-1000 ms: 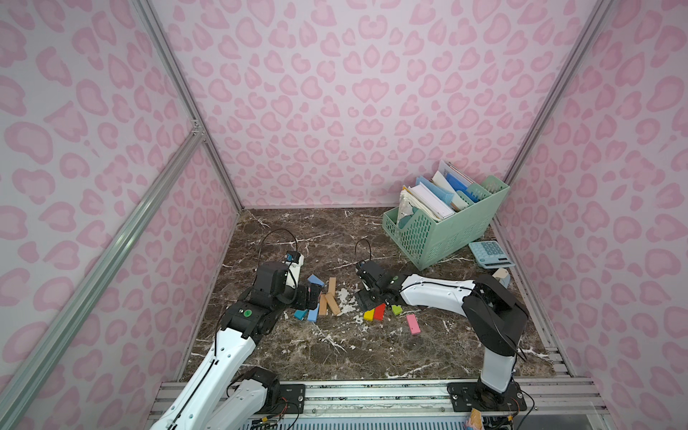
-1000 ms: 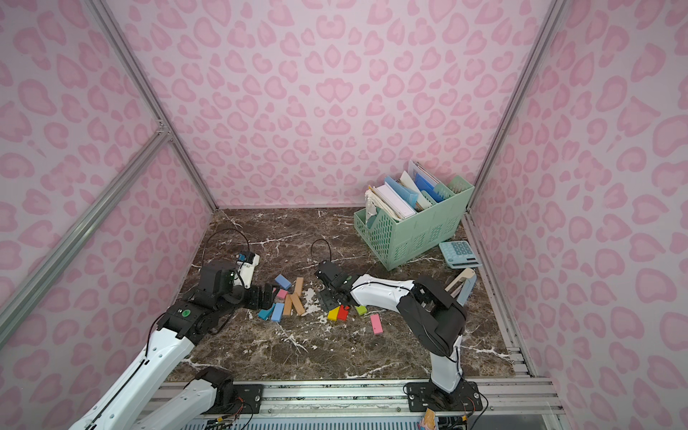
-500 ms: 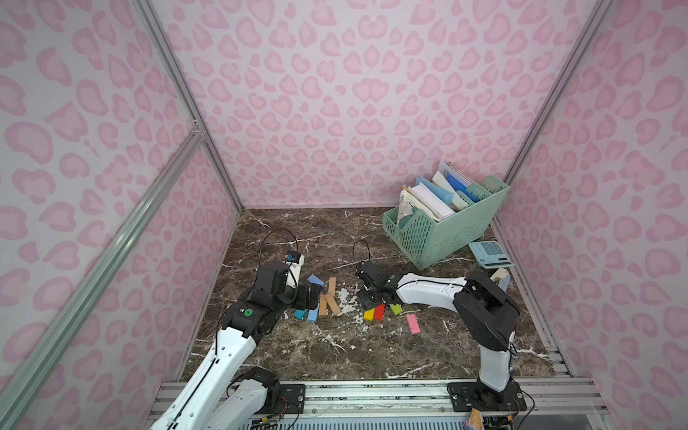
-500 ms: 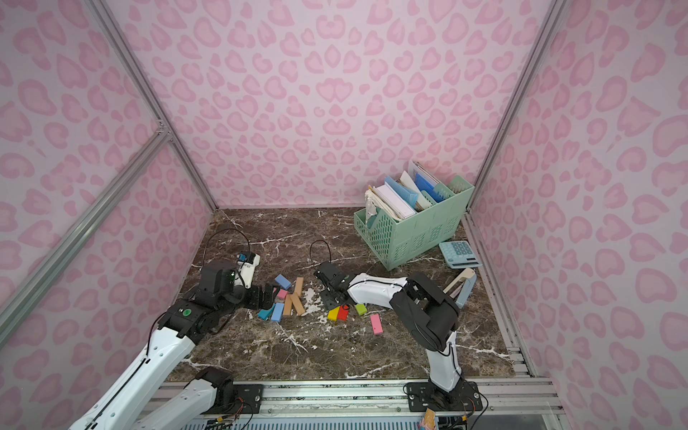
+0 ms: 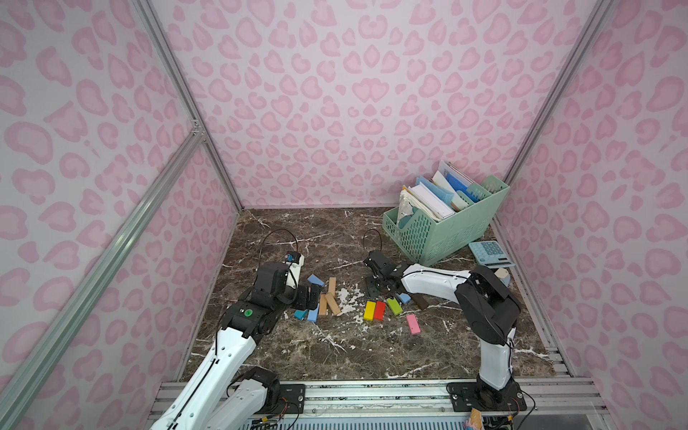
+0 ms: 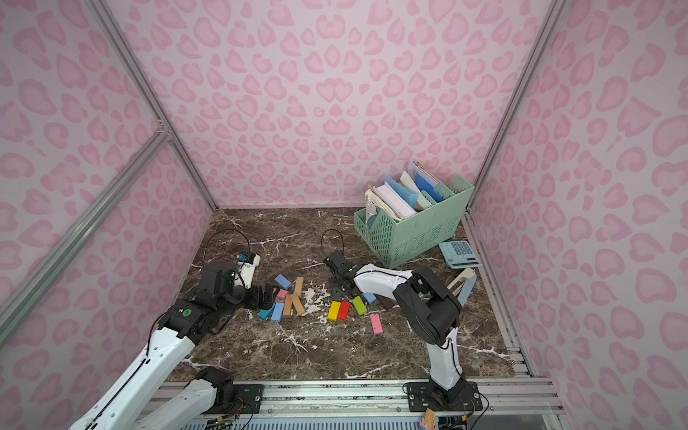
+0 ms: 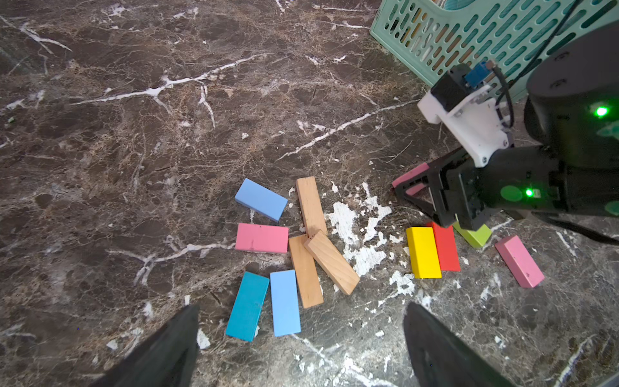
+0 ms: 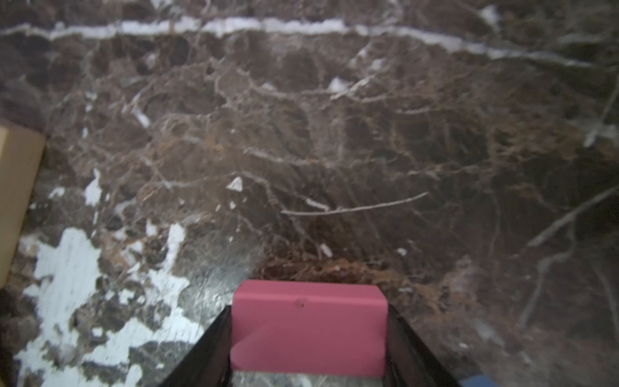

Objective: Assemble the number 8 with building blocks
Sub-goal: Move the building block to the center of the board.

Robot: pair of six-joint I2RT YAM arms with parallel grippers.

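Note:
Loose building blocks lie in two groups, and no number 8 shows among them. By my left gripper (image 5: 311, 294) lie light blue (image 7: 261, 199), pink (image 7: 262, 238), teal (image 7: 248, 305) and tan (image 7: 311, 201) blocks. The left gripper is open and its fingertips (image 7: 181, 331) hang well above that group, touching nothing. To the right lie yellow (image 5: 369, 311), red (image 5: 379, 310), green (image 5: 394, 306) and pink (image 5: 413, 324) blocks. My right gripper (image 8: 310, 311) is shut on a pink block (image 8: 310, 328) low over the marble, just behind the yellow and red ones.
A mint-green file basket (image 5: 446, 227) full of papers stands at the back right, with a blue-grey calculator (image 5: 490, 253) beside it. Another light blue block (image 5: 404, 298) and a dark brown one (image 5: 420, 301) lie under the right forearm. Pink walls close in both sides.
The right gripper's jaws have narrowed onto the pink block and the arm has shifted slightly forward. The left arm has not moved.

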